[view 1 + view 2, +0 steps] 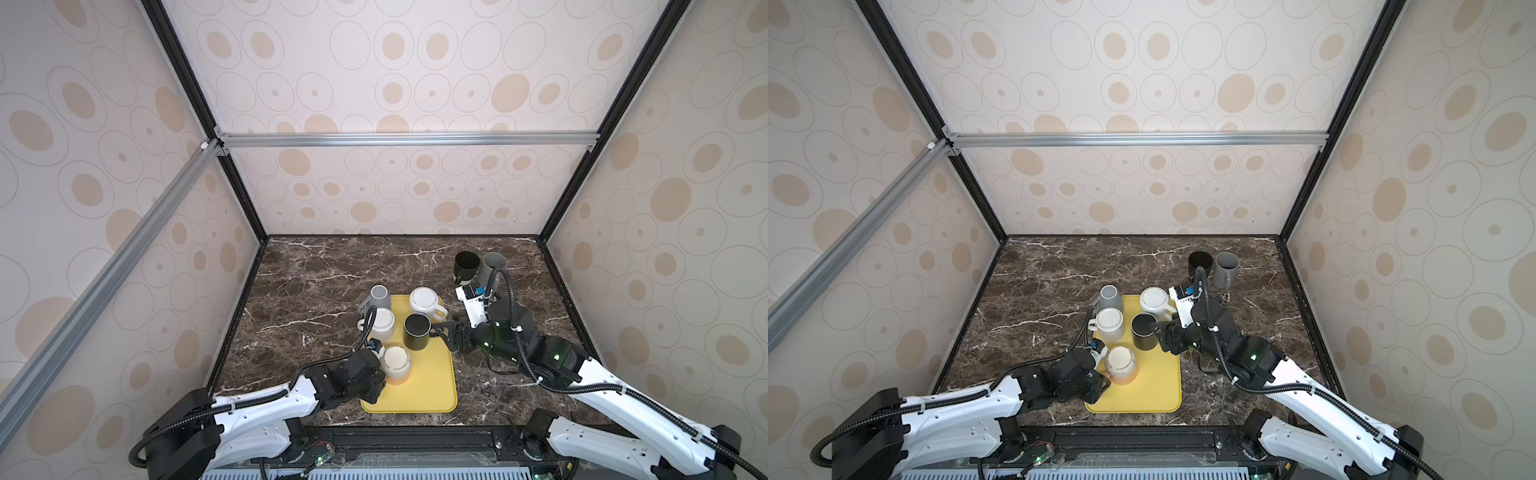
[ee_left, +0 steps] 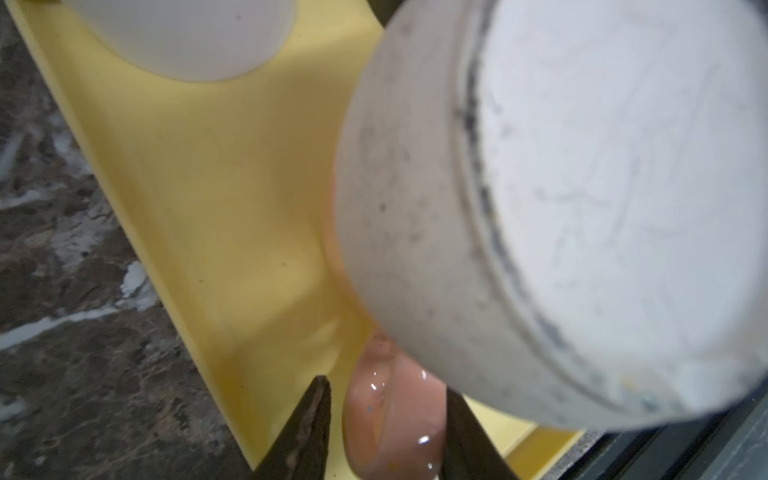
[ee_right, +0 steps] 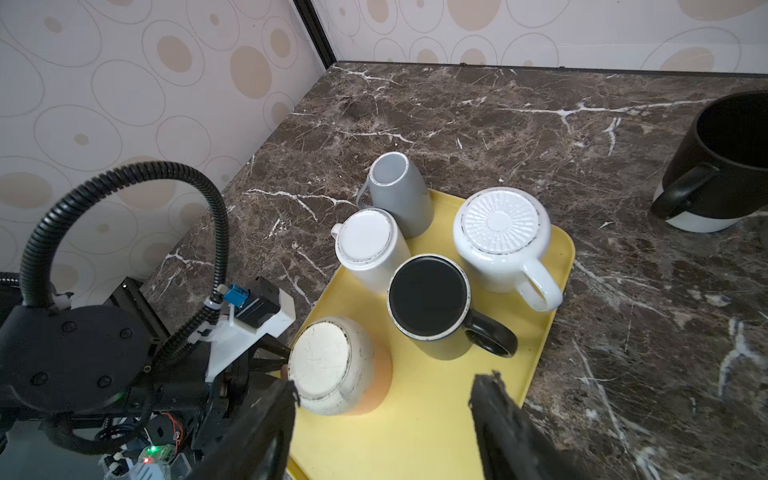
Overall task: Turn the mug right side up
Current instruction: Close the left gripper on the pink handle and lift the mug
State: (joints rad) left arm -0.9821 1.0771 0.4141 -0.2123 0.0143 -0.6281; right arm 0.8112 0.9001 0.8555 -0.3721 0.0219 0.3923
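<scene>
Left claw [image 2: 386, 386] at handle [image 2: 390, 440] of upside-down mug [image 2: 582, 208]
Jaws flank it, grip unclear; right claw [image 3: 386, 384] apart, empty.

Robotics lab test cell, dressed like a kitchen counter: spotted printed panels [image 1: 415, 62] hang on a bare aluminium frame [image 1: 407, 139] at 12 o'clock, boxing in a marble-look tabletop [image 1: 332, 270]; the cabled white left arm [image 1: 257, 409] and right arm [image 1: 623, 399] rise from 6 o'clock over mugs [image 1: 417, 330] on a yellow tray [image 1: 424, 395]
</scene>
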